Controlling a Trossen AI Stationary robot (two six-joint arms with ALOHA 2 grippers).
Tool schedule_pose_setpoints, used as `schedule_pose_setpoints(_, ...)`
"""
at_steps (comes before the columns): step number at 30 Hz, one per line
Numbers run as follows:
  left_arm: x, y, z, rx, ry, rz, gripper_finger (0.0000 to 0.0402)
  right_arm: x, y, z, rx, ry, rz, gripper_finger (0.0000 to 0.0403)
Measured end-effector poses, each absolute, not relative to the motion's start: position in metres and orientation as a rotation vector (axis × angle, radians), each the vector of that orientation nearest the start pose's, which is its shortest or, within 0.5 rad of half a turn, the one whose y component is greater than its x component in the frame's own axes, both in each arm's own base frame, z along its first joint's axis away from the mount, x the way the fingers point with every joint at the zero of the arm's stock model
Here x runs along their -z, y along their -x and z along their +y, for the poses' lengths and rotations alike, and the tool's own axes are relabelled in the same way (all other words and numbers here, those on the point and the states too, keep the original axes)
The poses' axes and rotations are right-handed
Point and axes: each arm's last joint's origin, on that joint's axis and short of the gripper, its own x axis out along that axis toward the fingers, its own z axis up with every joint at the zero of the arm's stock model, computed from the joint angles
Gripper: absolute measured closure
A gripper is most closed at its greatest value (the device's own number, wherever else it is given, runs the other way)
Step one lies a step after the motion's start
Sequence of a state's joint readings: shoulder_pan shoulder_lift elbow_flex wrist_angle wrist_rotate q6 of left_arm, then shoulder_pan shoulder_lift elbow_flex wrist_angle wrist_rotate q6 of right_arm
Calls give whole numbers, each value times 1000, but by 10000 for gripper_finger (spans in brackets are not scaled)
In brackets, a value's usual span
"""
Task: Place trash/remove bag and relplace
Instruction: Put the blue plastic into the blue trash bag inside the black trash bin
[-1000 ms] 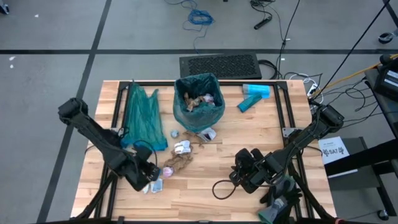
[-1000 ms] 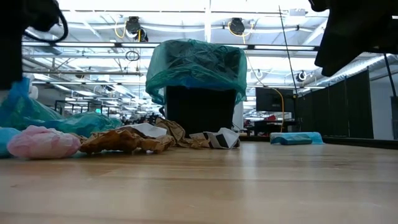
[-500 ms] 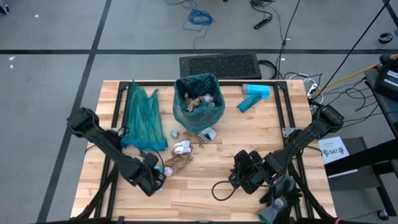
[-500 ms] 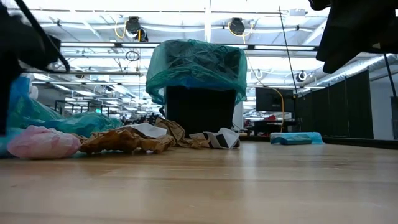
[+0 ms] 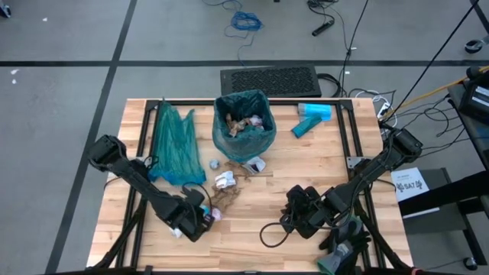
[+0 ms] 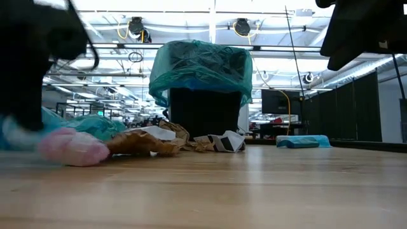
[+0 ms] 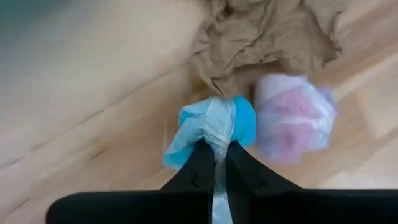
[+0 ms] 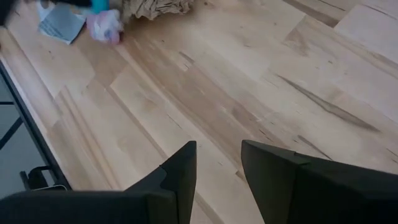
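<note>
Left gripper [image 7: 215, 155] is low over the table's [image 5: 252, 233] front-left area, its fingers [image 7: 198, 163] pinched tight on a light-blue wrapper [image 7: 211, 127]. A pink-and-white wrapper [image 7: 293, 118] lies just beside the held one, and the brown paper [image 7: 261, 37] lies just beyond both, touching or nearly touching them. In the low view the pink wrapper [image 6: 73, 146] rests on the wood at the left, with the brown paper [image 6: 143, 141] behind it.

Right gripper [image 8: 217, 165] hovers over the front-right part of the table, fingers apart and holding nothing. The wood under and ahead of it is bare out to the table edge [image 8: 28, 124]; the nearest scraps lie well apart from it, by the left gripper.

Bin [image 5: 244, 126] stands at the back centre, lined with a green bag [image 6: 200, 67] folded over its rim. Scraps of trash [image 5: 246, 124] lie inside it. More scraps lie on the wood in front of the bin: a white scrap [image 5: 223, 181], a small ball [image 5: 215, 163] and a striped scrap [image 5: 256, 163] at the bin's foot.

A spare green bag [image 5: 174, 141] lies flat along the left side, close to the left edge rail [image 5: 141, 130]. A blue pack [image 5: 312, 116] lies at the back right, near the rear edge.

Open wood runs across the front centre, and the blue pack lies between the bin and the right edge.
</note>
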State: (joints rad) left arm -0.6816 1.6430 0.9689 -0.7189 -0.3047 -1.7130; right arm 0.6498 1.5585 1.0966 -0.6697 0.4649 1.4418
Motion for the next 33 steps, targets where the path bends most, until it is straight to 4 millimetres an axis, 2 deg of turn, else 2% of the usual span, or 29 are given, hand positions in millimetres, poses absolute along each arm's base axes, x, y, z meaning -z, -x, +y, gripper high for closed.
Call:
schedule_pose_setpoints(7,-231,-231,-169,-725,741,1032,386,-227,-249,173,505,-703,838,282)
schedule_pose_setpoints(11,-273,-231,-151,-748,657,960,387,-227,-249,173,502,-691,837,282)
schedule_pose_setpoints(16,-323,-235,-109,-746,578,837,388,-227,-250,171,510,-695,834,282)
schedule_pose_setpoints(22,-365,-247,-48,-755,448,715,388,-228,-251,170,531,-731,815,282)
schedule_pose_setpoints(29,-385,-276,18,-656,328,620,388,-228,-251,170,574,-803,774,282)
schedule_pose_setpoints(33,-393,-291,45,-629,261,506,368,-229,-252,169,611,-847,731,282)
